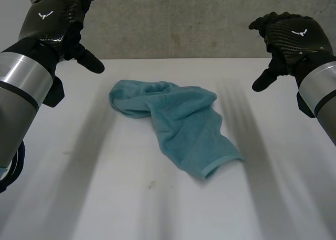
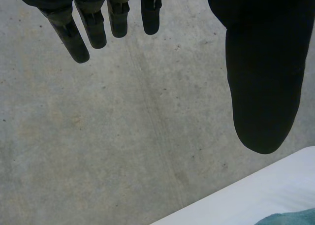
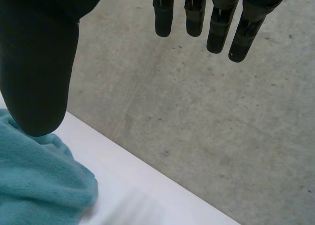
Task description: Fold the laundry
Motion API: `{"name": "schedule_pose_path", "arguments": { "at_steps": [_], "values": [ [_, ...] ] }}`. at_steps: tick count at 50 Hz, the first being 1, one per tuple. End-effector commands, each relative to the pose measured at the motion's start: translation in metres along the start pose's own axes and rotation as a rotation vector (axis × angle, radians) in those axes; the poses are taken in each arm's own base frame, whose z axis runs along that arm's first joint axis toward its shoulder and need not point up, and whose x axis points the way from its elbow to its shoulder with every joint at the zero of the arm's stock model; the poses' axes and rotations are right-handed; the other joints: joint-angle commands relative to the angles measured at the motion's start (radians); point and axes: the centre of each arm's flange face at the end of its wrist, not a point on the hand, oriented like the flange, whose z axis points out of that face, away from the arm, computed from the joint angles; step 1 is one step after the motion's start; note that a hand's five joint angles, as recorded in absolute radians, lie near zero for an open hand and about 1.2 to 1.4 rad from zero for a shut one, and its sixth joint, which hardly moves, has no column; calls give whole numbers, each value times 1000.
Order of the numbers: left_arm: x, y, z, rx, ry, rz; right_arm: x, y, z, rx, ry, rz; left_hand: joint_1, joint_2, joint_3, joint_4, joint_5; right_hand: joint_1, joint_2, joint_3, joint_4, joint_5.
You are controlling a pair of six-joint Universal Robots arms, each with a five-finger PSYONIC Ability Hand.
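- A teal towel [image 1: 178, 122] lies crumpled on the white surface [image 1: 105, 198], about midway between its left and right edges and somewhat nearer the far edge than the near one.
- The towel's bunched, rolled-over end points toward the far-left corner. A flatter end with a hemmed border reaches toward the near-right corner.
- Neither hand touches the towel, and both are held in the air above the surface's far edge.
- The left hand [image 1: 58, 19] hangs over the far-left part of the surface, well apart from the cloth. Its fingers [image 2: 69, 33] are straight and spread wide from the thumb, with nothing between them.
- The right hand [image 1: 291, 38] hangs over the far-right part, also wide. Its fingers [image 3: 216, 33] are straight and apart from the thumb, and they hold nothing.
- In the right wrist view, a fold of the towel lies on the surface below the thumb without touching it.
- Grey concrete floor [image 2: 123, 136] shows beyond the surface's far edge.
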Motion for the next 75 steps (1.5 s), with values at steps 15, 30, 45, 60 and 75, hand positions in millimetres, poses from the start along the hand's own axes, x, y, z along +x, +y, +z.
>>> {"name": "schedule_pose_path", "arguments": {
  "at_steps": [15, 30, 45, 60, 75],
  "values": [
    [-1, 110, 36, -272, 40, 239, -27, 47, -9, -347, -195, 9, 11, 19, 18, 17, -15, -14, -43, -39, -54, -68],
    [15, 204, 76, -313, 266, 254, -89, 120, -33, -535, -298, 227, 116, 125, 123, 123, 91, -14, -43, -39, -54, -68],
    [17, 240, 95, -260, 296, 278, -97, 180, -25, -501, -199, -67, 720, 729, 727, 727, 695, 380, 351, 355, 340, 325],
    [24, 146, 96, -15, 146, 321, -49, 68, 26, -29, -15, -60, 1223, 1231, 1230, 1229, 1197, 1208, 1178, 1182, 1168, 1153],
    [56, 106, -82, -369, 266, 301, -28, 70, 1, -232, -183, -228, 1223, 1231, 1230, 1229, 1197, 1208, 1178, 1182, 1168, 1153]
  ]
}}
